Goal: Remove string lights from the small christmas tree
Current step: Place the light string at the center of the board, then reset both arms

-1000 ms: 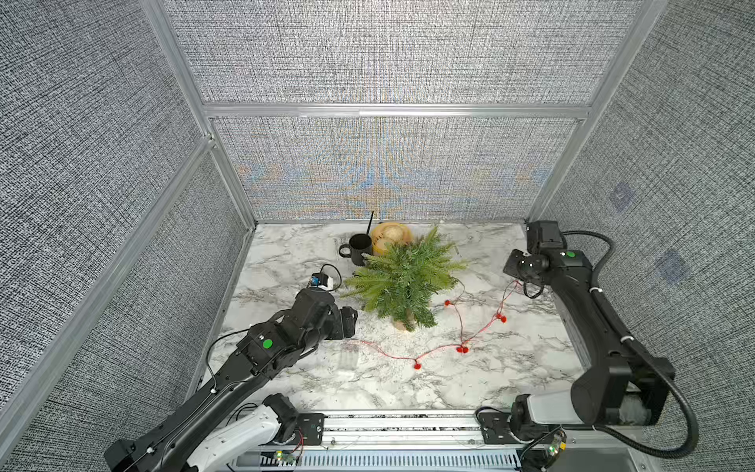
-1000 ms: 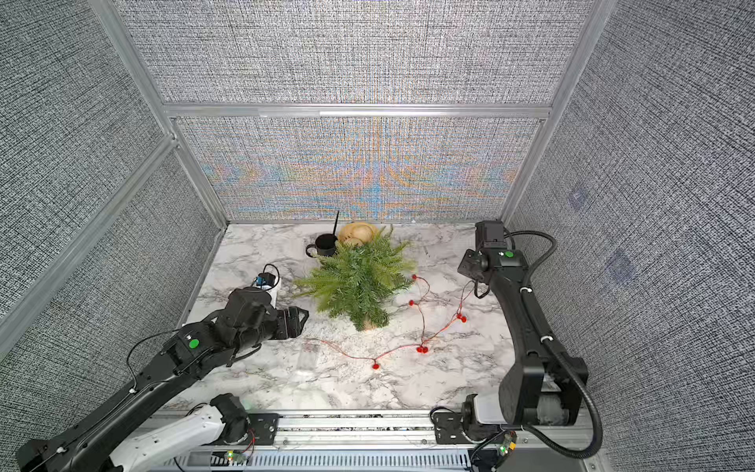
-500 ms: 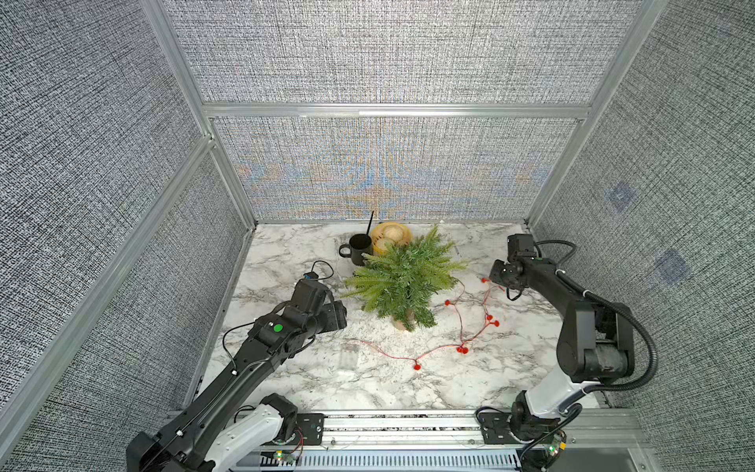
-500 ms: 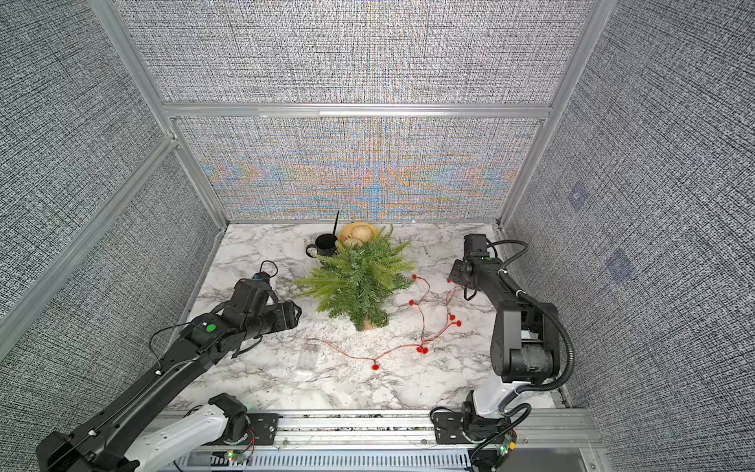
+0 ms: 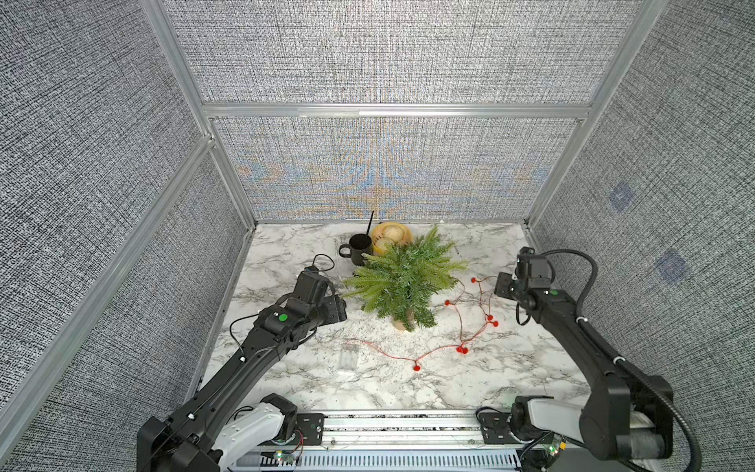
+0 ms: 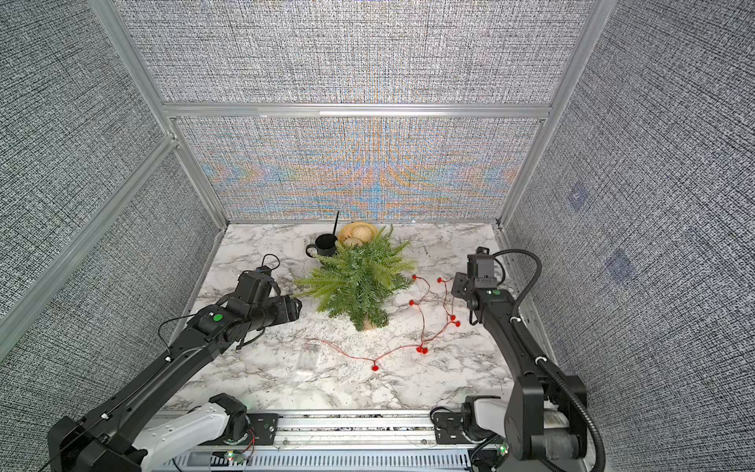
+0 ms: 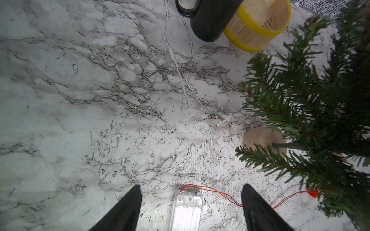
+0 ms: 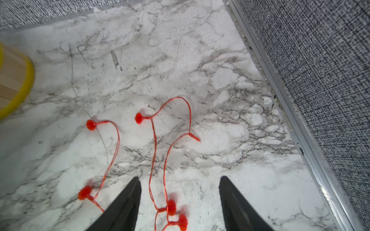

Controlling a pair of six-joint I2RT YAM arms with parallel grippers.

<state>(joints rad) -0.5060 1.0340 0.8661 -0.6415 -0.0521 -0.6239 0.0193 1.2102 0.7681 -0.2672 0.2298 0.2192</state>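
Left claw [image 7: 191,186] hangs spread and empty just beside the tree [image 5: 402,282]. In its wrist view the clear battery box [image 7: 187,208] lies on the marble table [image 5: 286,253] between its fingers. Right claw [image 8: 179,177] is spread too, gripping nothing, over loose loops of the lights [image 5: 462,350]. These lie on the table, off the tree, trailing from the box past the tan base [image 5: 402,325] toward the right claw. Mug [image 7: 210,20] and basket [image 7: 246,30] stand behind the tree.

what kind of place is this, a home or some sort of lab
Probably a robot test cell, not a home: grey fabric panels in an aluminium frame box in a marble-look table, two black arms sit on a rail at its front, and the tree and mug look like props.
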